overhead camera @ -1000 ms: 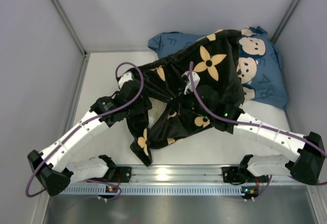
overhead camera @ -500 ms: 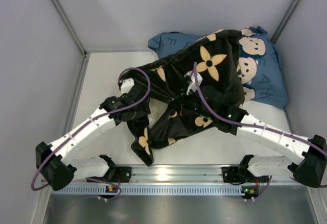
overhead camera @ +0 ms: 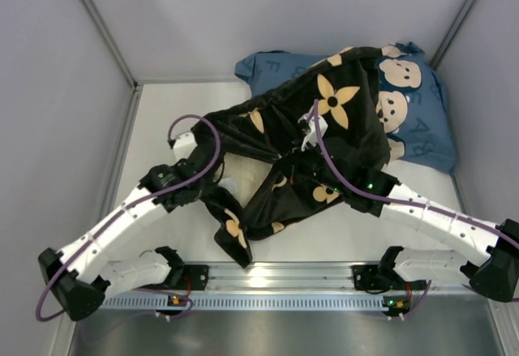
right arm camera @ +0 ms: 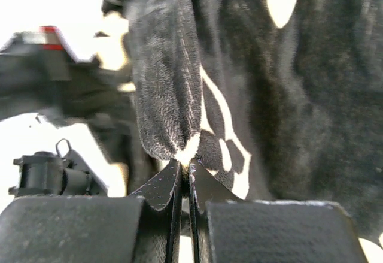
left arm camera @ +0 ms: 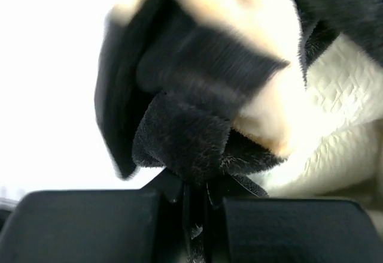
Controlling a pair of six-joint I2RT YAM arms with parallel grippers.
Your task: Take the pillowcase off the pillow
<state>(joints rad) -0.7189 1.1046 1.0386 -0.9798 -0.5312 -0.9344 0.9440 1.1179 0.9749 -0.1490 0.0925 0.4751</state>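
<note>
Overlapping a letter-printed blue cover (overhead camera: pixel 428 125) lies the pillowcase (overhead camera: pixel 357 125).

Overhead camera down onto table (overhead camera: pixel 162 129) — wrist cameras close against shared pillowcase (overhead camera: pixel 349 129)

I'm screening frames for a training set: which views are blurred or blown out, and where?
Top external: sharp, evenly lit, mild glare on the metal rail. Left wrist: background blown out white, pillowcase blurred near the top, sharp by the jaws; pillow quilting bright but readable. Right wrist: upper left overexposed, fabric pile in focus.
</note>
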